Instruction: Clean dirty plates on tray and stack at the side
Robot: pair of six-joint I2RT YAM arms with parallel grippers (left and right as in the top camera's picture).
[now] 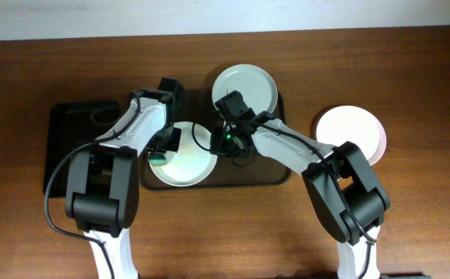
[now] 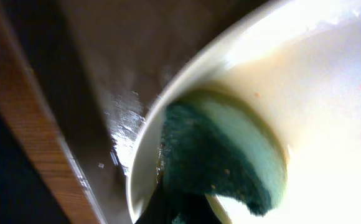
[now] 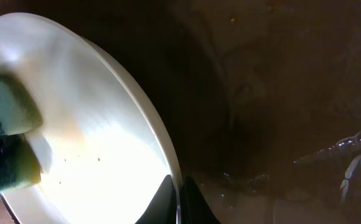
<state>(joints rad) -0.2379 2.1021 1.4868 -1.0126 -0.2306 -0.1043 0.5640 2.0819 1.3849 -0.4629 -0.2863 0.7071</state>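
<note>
The left hand (image 1: 161, 154) is pressing a gripped green sponge (image 2: 221, 158) into the near plate (image 1: 186, 167) on the brown tray (image 1: 248, 175). The right hand (image 3: 179, 199) is pinching that plate's rim. Farther back, a second plate (image 1: 244, 87) is sitting on the tray, and a third plate (image 1: 353, 132) is lying on the bench (image 1: 411, 70) to the right.

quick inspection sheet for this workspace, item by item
surface: brown wooden table, grain visible
job's things: large dark-brown rectangular tray holds two round white plates, near plate and far plate; third plate sits off-tray at right
clutter: smaller black tray at left
grippers: left gripper holds green sponge on near plate; right gripper clamps its rim
cables: black cable loops beside left arm
surroundings: nothing seen
</note>
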